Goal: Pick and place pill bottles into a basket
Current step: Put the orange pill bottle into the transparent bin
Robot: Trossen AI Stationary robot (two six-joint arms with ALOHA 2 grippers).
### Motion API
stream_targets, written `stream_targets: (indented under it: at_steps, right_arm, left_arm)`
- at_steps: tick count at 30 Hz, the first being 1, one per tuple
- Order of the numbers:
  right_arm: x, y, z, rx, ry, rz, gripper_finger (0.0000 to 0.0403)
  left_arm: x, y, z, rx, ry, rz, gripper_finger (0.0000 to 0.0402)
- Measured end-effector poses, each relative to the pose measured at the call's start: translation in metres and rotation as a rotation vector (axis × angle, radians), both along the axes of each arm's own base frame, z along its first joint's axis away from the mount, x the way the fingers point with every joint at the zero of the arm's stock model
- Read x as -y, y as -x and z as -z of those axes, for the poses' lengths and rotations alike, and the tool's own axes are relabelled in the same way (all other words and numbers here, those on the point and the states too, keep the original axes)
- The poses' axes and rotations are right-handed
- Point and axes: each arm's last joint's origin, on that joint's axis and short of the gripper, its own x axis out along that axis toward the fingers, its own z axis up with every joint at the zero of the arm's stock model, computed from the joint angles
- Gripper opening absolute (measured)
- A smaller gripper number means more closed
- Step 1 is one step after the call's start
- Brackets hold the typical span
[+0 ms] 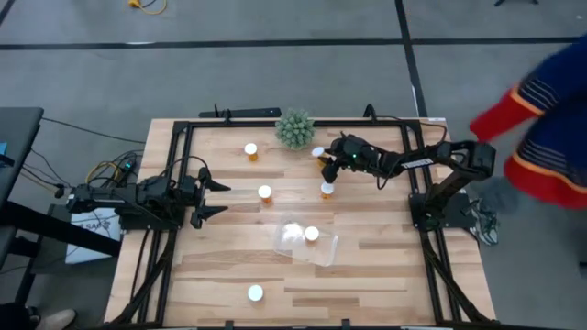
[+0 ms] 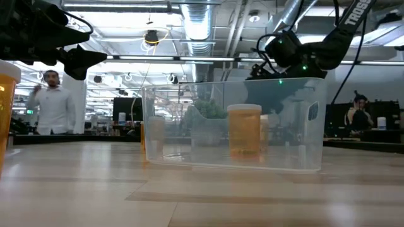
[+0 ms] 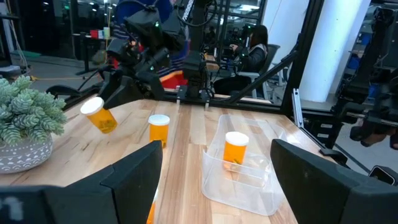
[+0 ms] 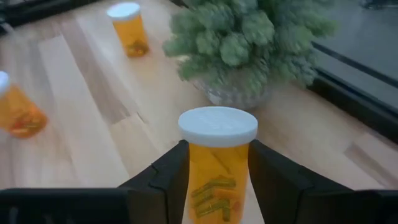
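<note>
My right gripper [image 1: 325, 162] is shut on an orange pill bottle with a white cap [image 4: 217, 163], just in front of the spiky green plant [image 1: 294, 128]. In the left wrist view the held bottle [image 3: 99, 116] shows tilted above the table. The clear basket [image 1: 321, 249] lies near the table's middle with one bottle [image 1: 312, 235] standing in it. Other bottles stand on their bases at the far left [image 1: 250, 150], mid-left [image 1: 265, 193], centre [image 1: 327, 190] and near edge [image 1: 255, 293]. My left gripper [image 1: 213, 192] is open and empty at the table's left. My right gripper pinches the bottle's orange body [image 4: 200, 168] just below the cap, between its two fingers [image 4: 163, 180]. The fingers come from the table's right, slanting down. The bottle is lifted clear of the table and tilted, its cap [image 3: 91, 106] leaning toward the table's left.
A black metal frame [image 1: 174, 137] runs round the table. The potted plant [image 4: 249, 43] stands close behind the held bottle. A person in red and blue [image 1: 541, 110] stands past the table's right edge. Bare wood lies between the basket and the left arm.
</note>
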Motion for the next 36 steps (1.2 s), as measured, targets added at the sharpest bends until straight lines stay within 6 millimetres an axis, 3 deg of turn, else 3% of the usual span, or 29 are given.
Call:
stream_targets:
  at_steps: [10,20,36]
  right_arm:
    - [-0.006,0.003,-0.034,0.079,0.041,-0.024,0.0142]
    - [-0.034,0.016,-0.066,0.119,0.053,-0.107,0.0126]
    - [-0.038,0.020,-0.063,0.056,0.047,-0.122,0.0120]
  left_arm:
    - [0.000,0.000,0.000,0.000,-0.001,0.001,0.0290]
    - [0.000,0.000,0.000,0.000,-0.001,0.000,0.0290]
    - [0.000,0.000,0.000,0.000,-0.001,0.000,0.0290]
